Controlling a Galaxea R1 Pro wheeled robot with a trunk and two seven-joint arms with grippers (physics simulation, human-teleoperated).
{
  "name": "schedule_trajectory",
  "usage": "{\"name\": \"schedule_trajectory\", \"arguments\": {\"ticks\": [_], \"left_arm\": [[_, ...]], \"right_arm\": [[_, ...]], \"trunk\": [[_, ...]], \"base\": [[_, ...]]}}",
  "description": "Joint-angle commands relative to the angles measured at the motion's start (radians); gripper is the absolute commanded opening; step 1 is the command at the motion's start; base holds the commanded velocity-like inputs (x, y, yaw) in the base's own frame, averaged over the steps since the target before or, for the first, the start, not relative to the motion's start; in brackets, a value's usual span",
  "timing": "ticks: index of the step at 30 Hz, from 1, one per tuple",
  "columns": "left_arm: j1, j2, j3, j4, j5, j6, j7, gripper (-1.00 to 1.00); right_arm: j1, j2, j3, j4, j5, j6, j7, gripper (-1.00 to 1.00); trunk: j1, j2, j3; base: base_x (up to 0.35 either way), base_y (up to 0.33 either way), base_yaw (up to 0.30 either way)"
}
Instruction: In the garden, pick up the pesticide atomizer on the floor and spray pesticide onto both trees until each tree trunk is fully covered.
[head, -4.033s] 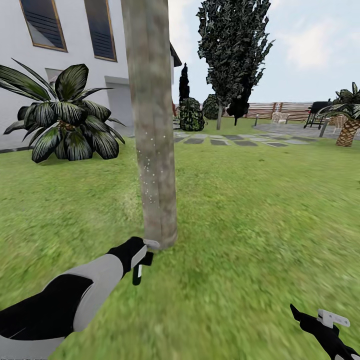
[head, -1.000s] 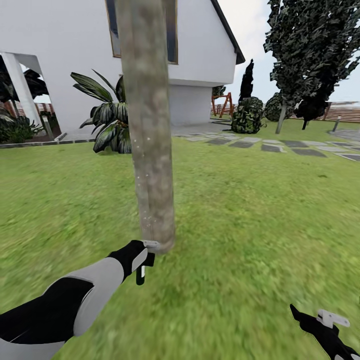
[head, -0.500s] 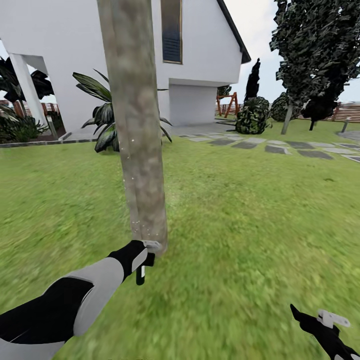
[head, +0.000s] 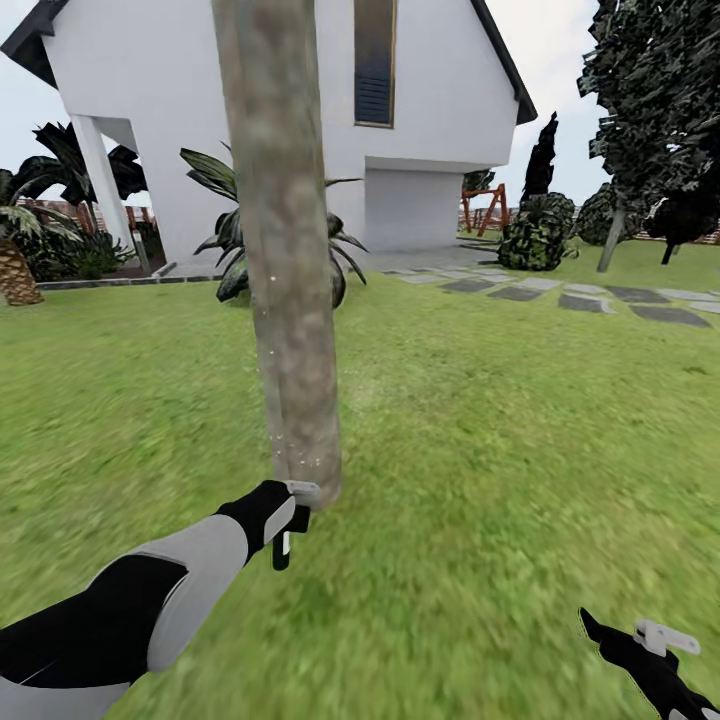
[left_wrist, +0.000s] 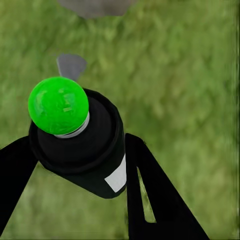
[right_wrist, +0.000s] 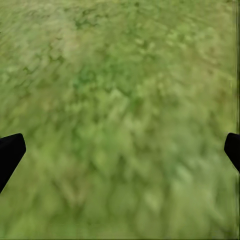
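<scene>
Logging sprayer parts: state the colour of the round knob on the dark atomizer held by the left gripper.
Bright green round knob, clearest in the left wrist view.

The thick mottled grey-brown tree trunk (head: 288, 250) runs out past the head view's upper edge, crown unseen. Its foot sits partly behind the left black-and-white gripper (head: 290, 525), whose fingers are too small there to read. In the left wrist view, the small dark atomizer with a green ball tip (left_wrist: 75, 140) hides the grass behind it, and both black fingers (left_wrist: 155, 195) are cut by the frame. The right gripper (head: 655, 655) is cropped at the corner; 2 fingertip slivers (right_wrist: 10, 152) show, grass blurred.
</scene>
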Motion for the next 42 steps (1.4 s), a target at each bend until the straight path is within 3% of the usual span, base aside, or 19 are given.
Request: {"name": "schedule_trajectory", "arguments": {"ticks": [1,14,17,19,20,21,25,29,31,42], "left_arm": [[-0.001,0.000,-0.009,-0.001,0.010,0.005,0.005,-1.00],[-0.001,0.002,-0.008,-0.006,0.009,0.004,0.004,-1.00],[-0.001,0.002,-0.008,-0.076,0.007,0.015,0.003,-1.00],[-0.003,0.002,-0.009,-0.188,0.003,0.084,0.004,-1.00],[-0.006,0.003,-0.010,-0.274,0.001,0.229,0.002,-1.00],[-0.008,0.004,-0.010,-0.320,-0.001,0.319,-0.001,-1.00],[-0.019,0.010,-0.015,-0.452,-0.006,0.467,-0.003,-1.00],[-0.094,0.010,-0.016,-0.459,-0.004,0.483,-0.002,-1.00],[-0.157,0.010,-0.016,-0.458,-0.003,0.489,-0.001,-1.00],[-0.283,0.010,-0.016,-0.457,-0.002,0.497,0.001,-1.00]], "right_arm": [[0.000,0.000,-0.007,0.001,-0.003,0.000,0.009,1.00],[0.000,-0.001,-0.007,0.001,-0.003,0.000,0.009,1.00],[0.000,-0.001,-0.007,0.001,-0.003,0.000,0.009,1.00],[0.000,-0.002,-0.007,0.001,-0.003,0.000,0.009,1.00],[0.000,-0.002,-0.007,0.001,-0.003,0.000,0.009,1.00],[0.000,-0.002,-0.007,0.001,-0.003,0.000,0.009,1.00],[0.000,-0.002,-0.007,0.001,-0.003,0.000,0.009,1.00],[0.000,-0.002,-0.007,0.001,-0.003,0.000,0.009,1.00],[0.000,-0.002,-0.008,0.001,-0.003,0.000,0.009,1.00],[0.000,-0.002,-0.008,0.001,-0.003,0.000,0.009,1.00]], "trunk": [[0.000,0.000,-0.001],[0.000,0.000,-0.001],[0.000,0.000,-0.001],[0.000,0.000,-0.001],[0.000,0.000,-0.001],[0.000,0.000,-0.001],[0.000,0.000,-0.001],[0.000,0.000,-0.001],[0.000,0.000,-0.001],[0.000,0.000,-0.001]], "base": [[0.000,-0.307,0.131],[-0.081,-0.170,0.148],[-0.003,-0.002,0.002],[0.000,0.000,0.000],[0.000,0.000,0.000],[0.000,0.000,0.000],[0.000,0.000,0.000],[0.000,0.000,0.000],[0.000,0.000,0.000],[0.000,0.000,0.000]]}}
